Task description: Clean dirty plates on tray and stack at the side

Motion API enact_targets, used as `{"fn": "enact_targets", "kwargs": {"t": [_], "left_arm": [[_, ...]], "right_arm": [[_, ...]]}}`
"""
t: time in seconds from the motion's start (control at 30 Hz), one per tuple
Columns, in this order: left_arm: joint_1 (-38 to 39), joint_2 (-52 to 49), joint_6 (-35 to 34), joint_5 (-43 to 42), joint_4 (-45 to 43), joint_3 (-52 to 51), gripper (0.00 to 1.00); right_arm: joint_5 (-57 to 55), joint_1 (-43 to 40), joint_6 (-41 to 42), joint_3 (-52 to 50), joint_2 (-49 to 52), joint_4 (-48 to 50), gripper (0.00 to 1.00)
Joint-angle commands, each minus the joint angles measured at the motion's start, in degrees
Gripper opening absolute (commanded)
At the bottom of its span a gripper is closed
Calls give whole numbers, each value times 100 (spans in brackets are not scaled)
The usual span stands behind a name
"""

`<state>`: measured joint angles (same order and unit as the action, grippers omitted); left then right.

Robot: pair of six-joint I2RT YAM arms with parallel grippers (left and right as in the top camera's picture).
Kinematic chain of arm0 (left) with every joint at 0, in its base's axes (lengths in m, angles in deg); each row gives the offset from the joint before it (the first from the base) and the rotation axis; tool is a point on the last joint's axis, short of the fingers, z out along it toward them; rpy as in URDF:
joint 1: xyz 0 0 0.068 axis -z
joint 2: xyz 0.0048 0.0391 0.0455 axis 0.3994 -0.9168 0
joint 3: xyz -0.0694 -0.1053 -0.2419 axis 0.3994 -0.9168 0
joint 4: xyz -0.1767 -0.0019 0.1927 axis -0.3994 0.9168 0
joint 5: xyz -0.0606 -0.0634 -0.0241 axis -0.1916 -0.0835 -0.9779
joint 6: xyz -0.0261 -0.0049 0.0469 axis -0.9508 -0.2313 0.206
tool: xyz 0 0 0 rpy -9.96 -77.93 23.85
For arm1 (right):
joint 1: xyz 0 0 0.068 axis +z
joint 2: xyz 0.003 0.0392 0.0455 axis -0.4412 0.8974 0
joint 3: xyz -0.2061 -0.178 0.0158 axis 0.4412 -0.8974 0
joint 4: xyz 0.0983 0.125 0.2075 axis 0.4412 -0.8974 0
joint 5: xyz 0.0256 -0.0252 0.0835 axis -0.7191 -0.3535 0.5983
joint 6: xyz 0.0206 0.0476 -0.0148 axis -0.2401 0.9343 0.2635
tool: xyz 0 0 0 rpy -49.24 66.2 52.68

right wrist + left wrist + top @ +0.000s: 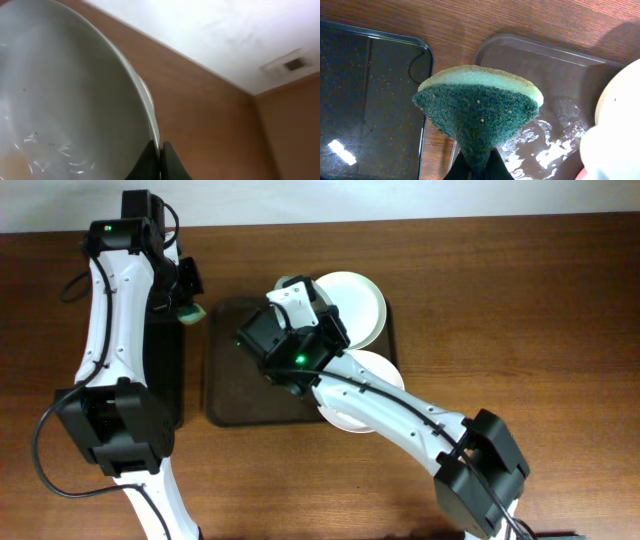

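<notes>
Plates, overhead: upper plate [357, 305] over the tray's [230, 385] top right corner; lower plate [378, 370] at its bottom right, partly under the right arm. Left hand [186, 300] with sponge [192, 313] between tray and black tray [168, 375] on the counter [520, 300].

Left wrist: left hand [477, 169] closed on the green-and-yellow sponge [480, 110]; wet tray [555, 70] below.

Right wrist: right hand [160, 156] pinches a tilted plate's [65, 100] rim.
</notes>
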<state>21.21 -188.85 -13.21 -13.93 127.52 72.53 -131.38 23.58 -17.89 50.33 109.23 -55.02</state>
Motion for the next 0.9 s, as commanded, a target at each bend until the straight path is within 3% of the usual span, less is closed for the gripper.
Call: {"fn": "enact_targets", "kwargs": {"t": [0.0, 0.17, 0.43, 0.67, 0.87], "left_arm": [[-15, 28, -7, 20, -17, 33, 1], [-15, 28, -7, 20, -15, 33, 1], [-15, 28, -7, 17, -11, 33, 1], [-15, 28, -7, 22, -11, 33, 1], [-15, 28, -7, 105, -7, 33, 1]], "right_arm": [[-1093, 431, -310, 90, -190, 251, 4], [-2162, 879, -308, 90, -190, 374, 4], [-2092, 890, -286, 90, -190, 378, 4], [-485, 774, -216, 90, -195, 361, 4], [1552, 160, 990, 90, -348, -459, 4]]}}
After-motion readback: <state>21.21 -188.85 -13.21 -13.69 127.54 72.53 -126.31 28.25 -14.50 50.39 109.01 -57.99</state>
